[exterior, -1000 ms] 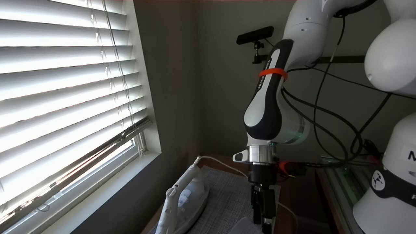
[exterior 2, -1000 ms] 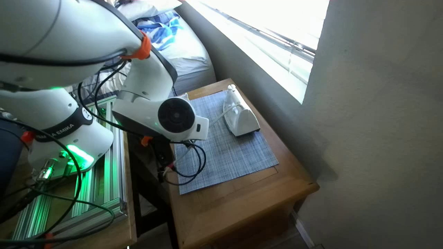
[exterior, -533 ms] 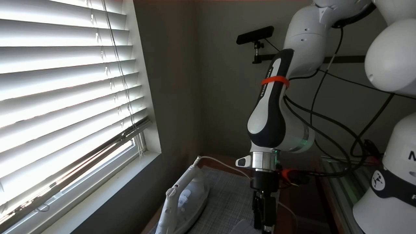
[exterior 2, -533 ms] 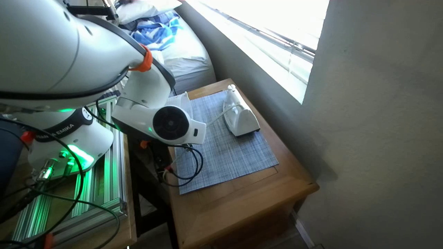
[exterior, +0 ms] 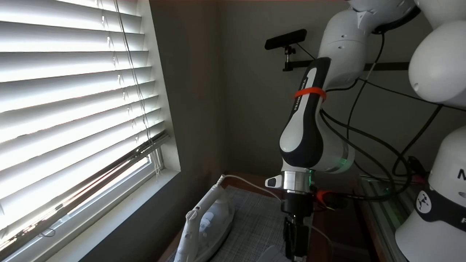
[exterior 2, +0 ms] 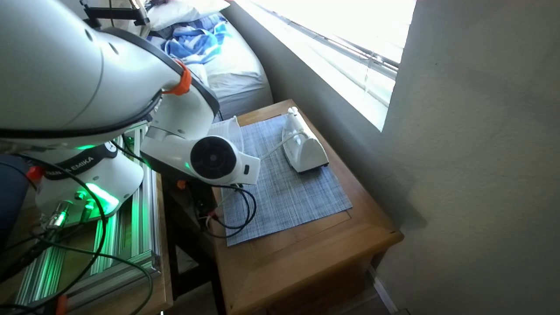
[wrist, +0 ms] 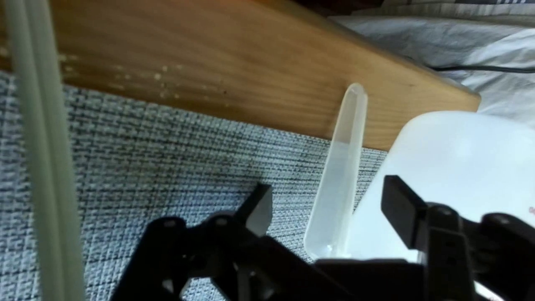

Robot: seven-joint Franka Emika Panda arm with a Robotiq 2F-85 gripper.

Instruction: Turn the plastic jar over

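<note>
The plastic jar is a translucent whitish container. In an exterior view its side and rim (exterior 2: 230,130) show partly behind the wrist, and in an exterior view only its upper part (exterior: 273,254) shows at the bottom edge. In the wrist view its broad white wall (wrist: 459,154) fills the right, with a narrow translucent strip like a handle (wrist: 334,188) beside it. My gripper (wrist: 328,205) is open, pointing down, with one finger on each side of the strip; contact cannot be told. In an exterior view the gripper (exterior: 295,251) is beside the jar.
A white iron (exterior 2: 305,146) stands on the grey woven mat (exterior 2: 302,192) near the wall; it also shows in an exterior view (exterior: 205,225). Its pale cord (wrist: 46,146) crosses the wrist view's left. The wooden table (exterior 2: 306,262) ends near a bed (exterior 2: 240,74).
The arm and gripper have moved down and slightly sideways, mostly in the first half second. More of the jar shows past the wrist. The jar and iron have not visibly moved.
</note>
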